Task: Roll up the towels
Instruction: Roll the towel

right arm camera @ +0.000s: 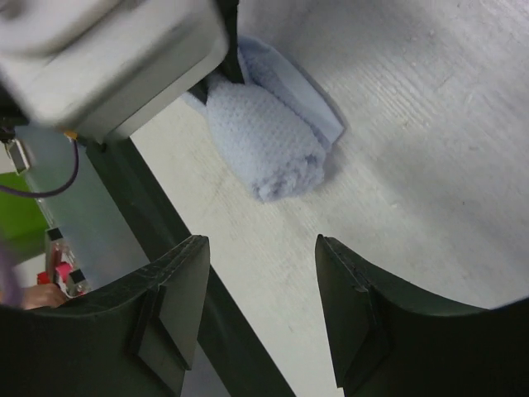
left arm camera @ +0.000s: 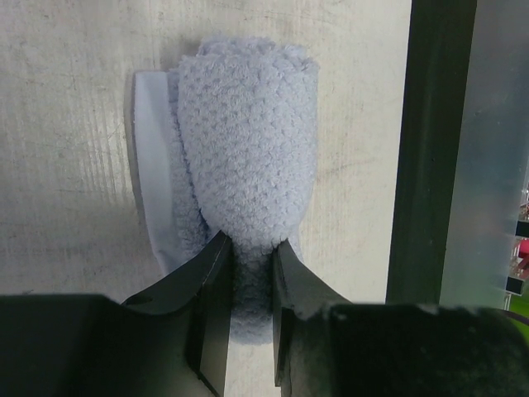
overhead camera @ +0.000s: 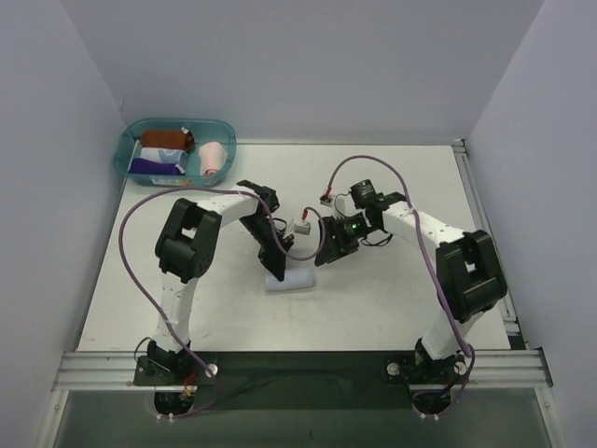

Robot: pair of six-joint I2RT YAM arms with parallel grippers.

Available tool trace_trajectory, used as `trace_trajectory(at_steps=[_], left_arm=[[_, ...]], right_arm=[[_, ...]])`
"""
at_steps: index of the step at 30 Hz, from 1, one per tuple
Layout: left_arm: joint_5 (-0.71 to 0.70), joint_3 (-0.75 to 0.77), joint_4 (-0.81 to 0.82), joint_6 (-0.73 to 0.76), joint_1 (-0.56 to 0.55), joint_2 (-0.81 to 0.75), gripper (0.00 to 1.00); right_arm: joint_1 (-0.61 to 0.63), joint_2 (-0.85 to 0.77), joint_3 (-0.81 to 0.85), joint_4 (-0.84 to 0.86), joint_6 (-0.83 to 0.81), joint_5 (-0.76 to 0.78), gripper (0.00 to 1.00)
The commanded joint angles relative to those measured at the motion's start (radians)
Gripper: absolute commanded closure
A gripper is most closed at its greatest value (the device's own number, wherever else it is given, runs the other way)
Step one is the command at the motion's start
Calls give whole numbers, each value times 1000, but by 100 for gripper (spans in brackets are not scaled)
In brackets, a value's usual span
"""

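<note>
Light blue towel [overhead camera: 291, 282], rolled into a stubby cylinder, is lying on the table [overhead camera: 401, 308] near its middle, just beyond the near edge. The left gripper [overhead camera: 275, 271] is reaching down onto the roll's left end; in the left wrist view its fingers [left arm camera: 213, 273] are pinching the soft end of the roll [left arm camera: 248, 141] between them. A flat loose edge is lying along one side of the roll. The right gripper [overhead camera: 326, 254] is hovering just right of the roll, its fingers [right arm camera: 178, 281] standing apart and holding nothing. A pale pink towel [overhead camera: 213, 157] is sitting rolled in the teal tub [overhead camera: 122, 154] at the far left corner.
</note>
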Motion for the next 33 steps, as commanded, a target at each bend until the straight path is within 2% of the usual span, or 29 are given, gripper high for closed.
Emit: trace_trajectory(at_steps=[1,10,15,18,19,21,24,25,26,27,29,30,32,33], left_arm=[[-120,-13,72,23,10,28,100],[-109,-28,94,15,17,14,100],[-106,-26,105,-2,24,13,100],[-109,-31,115,-12,25,11,100],[-109,-32,121,-17,27,10,100],[-111,-36,131,-28,28,8,100],[-112,-40,141,-37,28,4,100],[-115,-45,148,-43,28,2,100],[-117,-49,169,-61,31,-8,99],[-120,-71,186,-72,34,-18,94],[-127,-103,224,-109,40,-45,86],[-134,-126,268,-118,51,-85,79],[-138,-196,307,-143,68,-136,60],[-158,-222,353,-149,80,-198,55]], right_arm=[[31,97,17,133,149,-70,46],[80,151,-82,383,299,-109,43],[113,204,-74,374,307,-104,44],[114,220,-86,369,307,-110,51],[114,228,-89,374,307,-119,57],[114,234,-100,383,321,-129,62],[114,243,-102,415,342,-145,78],[114,248,-100,419,348,-150,89],[113,254,-92,419,353,-158,95],[113,270,-89,419,356,-161,100],[107,286,-86,405,362,-162,100],[104,301,-79,379,362,-159,100],[102,317,-66,345,339,-159,100],[104,327,-56,313,331,-152,100]])
